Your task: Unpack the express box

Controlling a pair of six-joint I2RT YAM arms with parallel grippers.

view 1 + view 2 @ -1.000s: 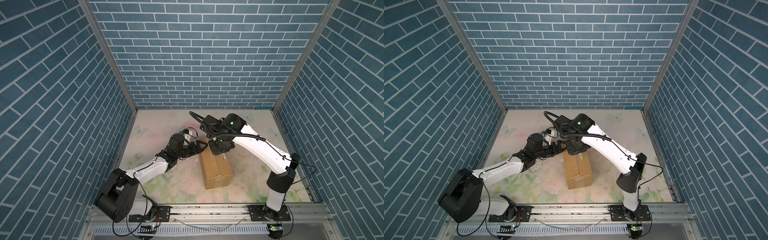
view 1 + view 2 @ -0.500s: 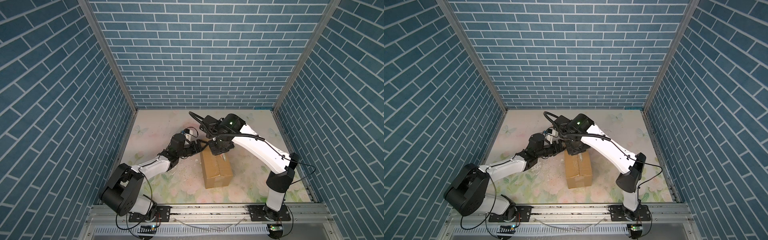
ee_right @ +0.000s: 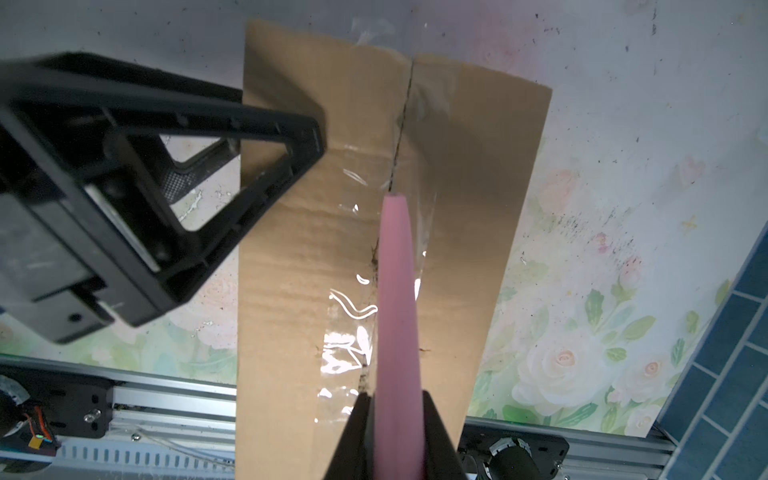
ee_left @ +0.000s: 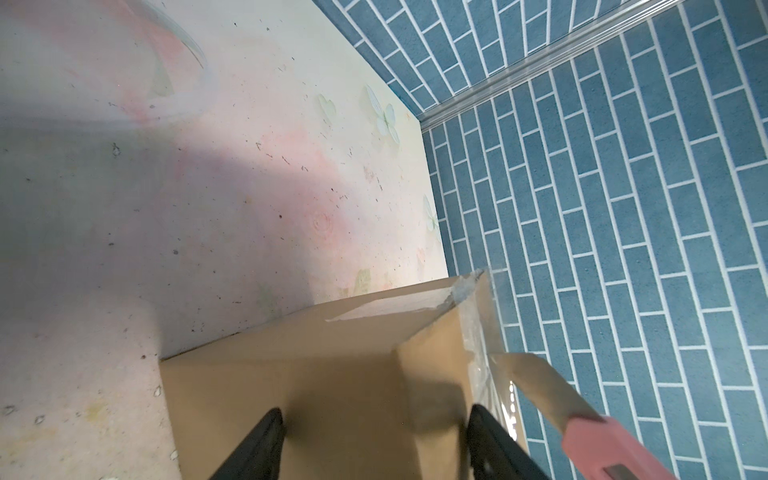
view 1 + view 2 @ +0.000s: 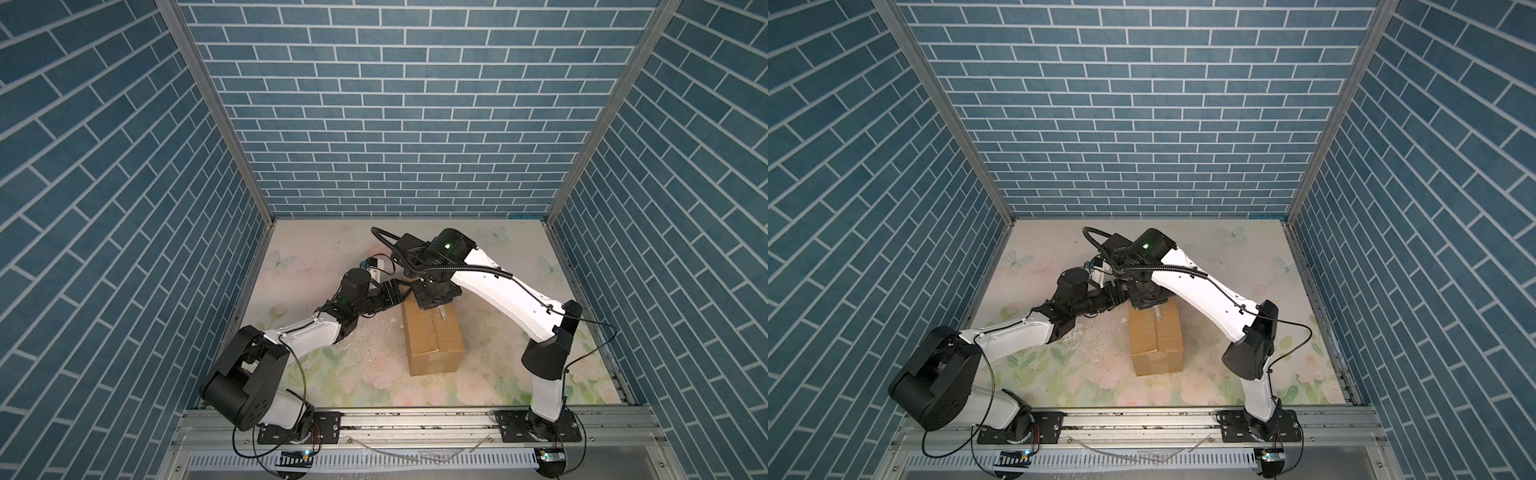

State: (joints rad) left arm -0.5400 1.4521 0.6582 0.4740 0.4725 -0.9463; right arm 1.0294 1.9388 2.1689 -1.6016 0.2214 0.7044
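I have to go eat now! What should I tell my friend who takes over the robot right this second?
Left gripper: open, jaws either side of the box's far corner.
Right gripper: shut on the pink knife, which is pointed along the taped seam.
Box: lying on the table, flaps shut, tape on.
Done: knife in hand and lined up.
Left: slit the tape, open the flaps, unpack.

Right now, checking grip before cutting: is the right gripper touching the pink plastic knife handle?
Touching. Right wrist view: the right gripper clamps the pink plastic knife handle from both sides.
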